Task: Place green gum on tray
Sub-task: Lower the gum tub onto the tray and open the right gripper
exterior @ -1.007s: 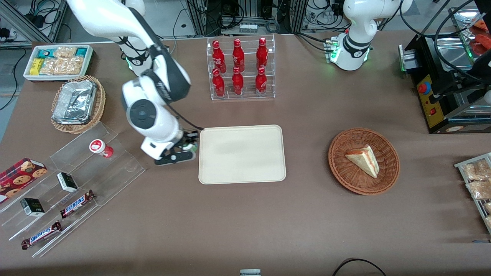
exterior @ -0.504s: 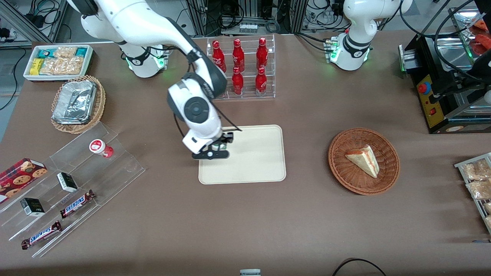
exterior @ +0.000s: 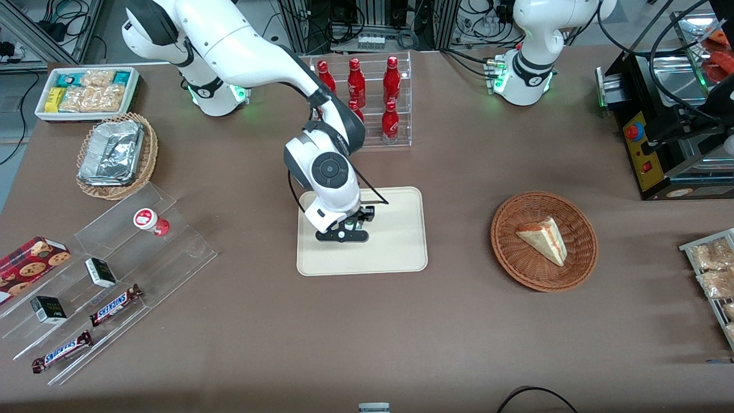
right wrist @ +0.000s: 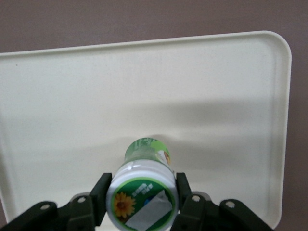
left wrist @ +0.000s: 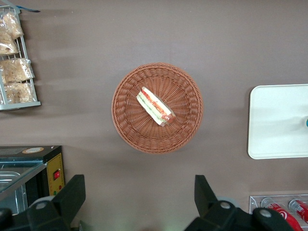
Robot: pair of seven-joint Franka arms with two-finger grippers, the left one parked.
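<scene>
My right gripper (exterior: 351,225) hangs over the cream tray (exterior: 395,252), above its middle. Its two black fingers (right wrist: 100,195) are shut on the green gum (right wrist: 142,193), a small green canister whose white lid carries a green and yellow flower mark. In the right wrist view the gum (right wrist: 142,193) stands upright between the fingers with the tray (right wrist: 231,86) under it; whether its base touches the tray surface I cannot tell. In the front view the gum is almost wholly hidden by the wrist and fingers.
A red canister (exterior: 150,221) with a white lid stands on the clear acrylic steps (exterior: 103,269) toward the working arm's end. A clear rack of red bottles (exterior: 373,109) stands farther from the front camera than the tray. A wicker basket (exterior: 543,241) with a sandwich lies toward the parked arm's end.
The right arm has carried the green gum from beside the tray's edge to over the tray's middle. The fingers have stayed shut on it.
</scene>
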